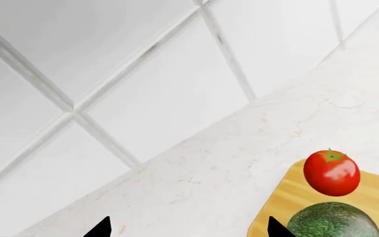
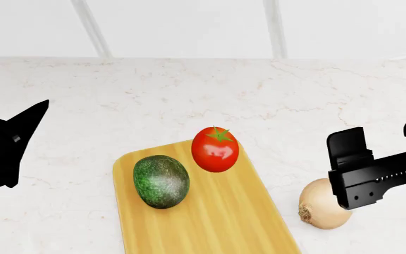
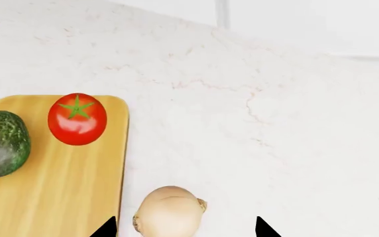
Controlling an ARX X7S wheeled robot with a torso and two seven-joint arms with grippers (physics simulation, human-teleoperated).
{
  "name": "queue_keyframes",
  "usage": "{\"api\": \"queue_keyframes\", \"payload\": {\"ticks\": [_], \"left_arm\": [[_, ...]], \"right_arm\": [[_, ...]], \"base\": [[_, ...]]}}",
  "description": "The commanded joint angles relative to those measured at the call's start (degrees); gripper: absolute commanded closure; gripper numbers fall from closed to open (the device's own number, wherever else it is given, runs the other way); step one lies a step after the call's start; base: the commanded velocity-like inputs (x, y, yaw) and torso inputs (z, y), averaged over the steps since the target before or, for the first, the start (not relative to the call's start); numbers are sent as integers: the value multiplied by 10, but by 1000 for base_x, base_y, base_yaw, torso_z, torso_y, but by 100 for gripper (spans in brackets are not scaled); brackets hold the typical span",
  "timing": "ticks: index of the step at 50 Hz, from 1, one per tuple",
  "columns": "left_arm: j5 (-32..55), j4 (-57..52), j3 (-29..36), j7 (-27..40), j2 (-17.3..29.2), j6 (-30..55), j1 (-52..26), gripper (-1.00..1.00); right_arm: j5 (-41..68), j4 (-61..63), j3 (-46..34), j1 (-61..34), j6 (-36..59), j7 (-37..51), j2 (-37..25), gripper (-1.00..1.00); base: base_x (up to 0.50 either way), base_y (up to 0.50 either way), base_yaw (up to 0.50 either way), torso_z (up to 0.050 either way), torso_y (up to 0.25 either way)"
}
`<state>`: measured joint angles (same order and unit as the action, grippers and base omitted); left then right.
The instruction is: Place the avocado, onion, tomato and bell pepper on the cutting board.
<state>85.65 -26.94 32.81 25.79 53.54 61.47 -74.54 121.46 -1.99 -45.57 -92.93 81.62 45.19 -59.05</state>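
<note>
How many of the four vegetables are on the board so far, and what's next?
Two are done: the dark green bumpy avocado and the glossy red tomato sit on the light wooden cutting board. The pale tan onion lies on the marble counter beside the board, in front of the open right end effector. It looks next. The bell pepper isn't visible.

Bright, even render; sharp; tomato (image 2: pixel 215 149) glares.

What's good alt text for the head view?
A tomato and an avocado sit on a wooden cutting board on a pale marble counter. An onion lies on the counter right of the board, partly behind the right tool.
</note>
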Motion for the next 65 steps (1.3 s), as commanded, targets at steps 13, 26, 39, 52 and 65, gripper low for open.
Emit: {"api": "queue_keyframes", "payload": {"ticks": [13,26,39,52,65], "left_arm": [[-2,2,5,1,-3,-1,-1,-100],[-8,2,8,-4,-2,-6,6,-100],[-9,0,10,-5,-3,-7,4,-100],[-8,-2,8,-5,-1,-13,9,-100],[-7,-3,8,-4,0,-14,6,-100]], "right_arm": [[-162,-24,13,97,-53,-134,45,-100],[-202,-28,3,126,-77,-167,55,-100],[-230,-29,-14,141,-88,-180,68,-100],[-259,-25,-20,211,-144,-212,68,-100],[-253,-21,-22,227,-151,-207,56,-100]], "base": [[0,0,0,0,0],[0,0,0,0,0],[0,0,0,0,0],[0,0,0,0,0],[0,0,0,0,0]]}}
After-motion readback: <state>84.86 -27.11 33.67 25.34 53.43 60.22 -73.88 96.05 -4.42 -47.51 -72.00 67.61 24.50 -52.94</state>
